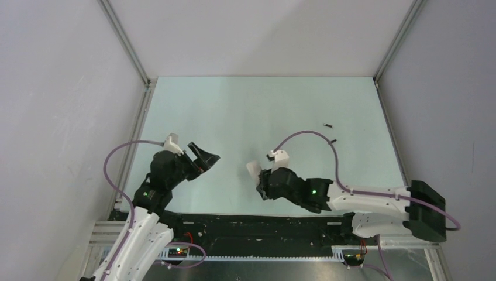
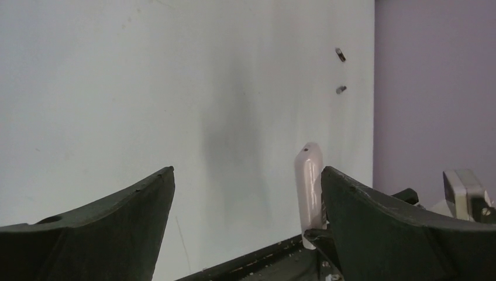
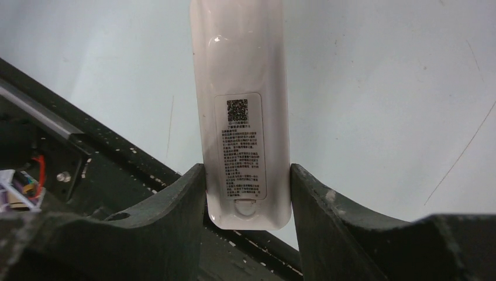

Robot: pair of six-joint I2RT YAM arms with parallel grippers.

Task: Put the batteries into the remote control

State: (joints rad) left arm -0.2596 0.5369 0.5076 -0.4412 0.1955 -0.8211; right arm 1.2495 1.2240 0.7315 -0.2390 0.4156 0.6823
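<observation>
The right gripper (image 3: 247,175), reaching toward frame centre, clamps one end of the remote control (image 3: 243,70); the left gripper (image 1: 206,159), at frame left, stands fully open.

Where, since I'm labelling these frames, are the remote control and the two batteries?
remote control (image 3: 245,70), right wrist view, upper part of its plain white back.
far battery (image 1: 327,124), top external view, middle of its body.
near battery (image 1: 334,140), top external view, middle of its body.

Surface: pale mint-green flat table (image 1: 234,117), smooth and matte.
Far right: tiny dark cylindrical battery (image 1: 327,124), lying flat near the table's right edge.
Just nearer: second dark cylindrical battery (image 1: 334,140), lying flat, close to the first but not touching.
</observation>
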